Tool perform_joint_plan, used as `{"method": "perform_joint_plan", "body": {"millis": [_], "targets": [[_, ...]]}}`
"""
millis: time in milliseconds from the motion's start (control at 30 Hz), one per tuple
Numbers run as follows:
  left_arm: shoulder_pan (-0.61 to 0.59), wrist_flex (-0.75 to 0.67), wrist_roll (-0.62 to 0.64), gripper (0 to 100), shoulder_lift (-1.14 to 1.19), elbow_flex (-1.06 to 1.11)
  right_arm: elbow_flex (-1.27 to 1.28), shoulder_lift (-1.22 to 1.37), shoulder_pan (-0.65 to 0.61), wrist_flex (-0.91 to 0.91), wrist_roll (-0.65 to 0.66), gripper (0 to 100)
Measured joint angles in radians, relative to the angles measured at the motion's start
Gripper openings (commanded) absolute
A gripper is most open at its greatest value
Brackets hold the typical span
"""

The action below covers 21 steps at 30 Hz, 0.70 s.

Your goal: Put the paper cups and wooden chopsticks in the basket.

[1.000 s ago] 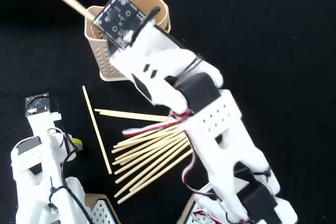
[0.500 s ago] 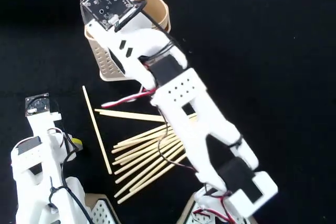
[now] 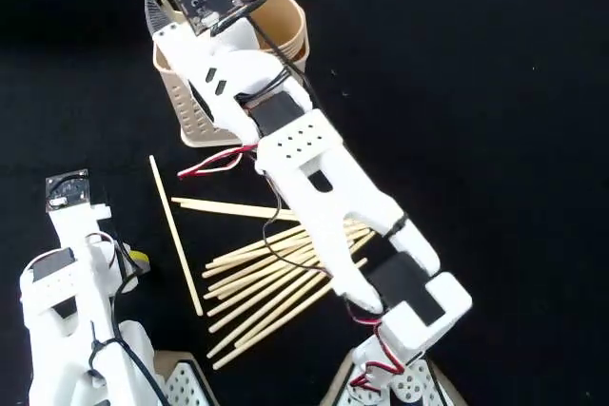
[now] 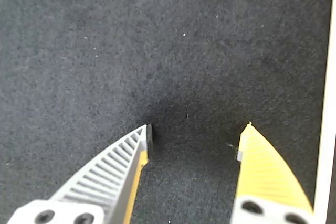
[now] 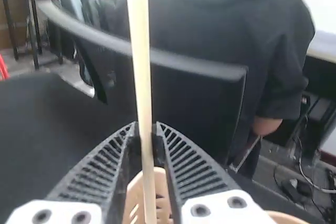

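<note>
**Right arm poised one chopstick above the basket, pile yet to be cleared**

By the near-left corner of the table (image 3: 495, 140), your left gripper (image 4: 194, 135) hung with its jaws spread over bare black cloth, holding nothing and just to the left of the nearest loose chopstick.

Further in, near the middle of the near edge, the loose chopsticks (image 3: 266, 282) lay fanned flat on the cloth. They were pale, thin wooden sticks, most of them bunched side by side, with two lying apart on the fan's far-left side. Your right arm reached over them toward the far-left corner.

There your right gripper (image 5: 146, 127) pinched the held chopstick (image 5: 139, 51) tight between its jaws, the stick's long axis standing roughly upright across the line of the fingers. From above, its free end leaned up and away toward the far-left corner, while the cream, slotted basket (image 3: 186, 106) stood directly below the gripper. Whether the stick's lower tip had passed inside the rim could not be told.

A tan paper cup (image 3: 290, 26) stood upright at the basket's far-right side, apparently inside it.

You were probably a straight release away from landing this stick, provided its steep tilt carried it down inside the rim and not over the basket's wall.
</note>
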Motion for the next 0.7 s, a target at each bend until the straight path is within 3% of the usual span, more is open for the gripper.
{"method": "perform_joint_plan", "body": {"millis": [133, 333, 700], "targets": [[0.000, 0.000, 0.000, 28, 0.000, 0.000, 0.000, 0.012, 0.002, 0.041, 0.000, 15.1], [0.000, 0.000, 0.000, 28, 0.000, 0.000, 0.000, 0.012, 0.002, 0.192, 0.000, 12.3], [0.000, 0.000, 0.000, 28, 0.000, 0.000, -0.037, -0.094, 0.002, 0.249, -0.002, 12.0]]}}
